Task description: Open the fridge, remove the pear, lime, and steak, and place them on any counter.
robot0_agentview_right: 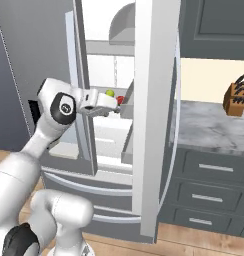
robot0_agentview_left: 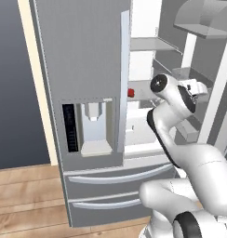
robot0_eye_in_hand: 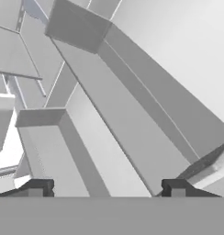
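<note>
The fridge (robot0_agentview_left: 87, 69) has its right door swung wide, and the tool (robot0_eye_in_hand: 107, 187) reaches in with fingers spread, holding nothing. The pear (robot0_agentview_right: 110, 93) and steak (robot0_agentview_right: 120, 99) sit on a shelf just beyond it. I judge the risk is the wrist clipping door bins or knocking the pear off. The surface (robot0_agentview_right: 214, 125) waits at right.

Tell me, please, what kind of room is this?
Most likely a home kitchen: a tall silver-grey French-door fridge with one door open, a grey-and-white marbled stone counter over dark drawers, and a wooden knife block.
</note>
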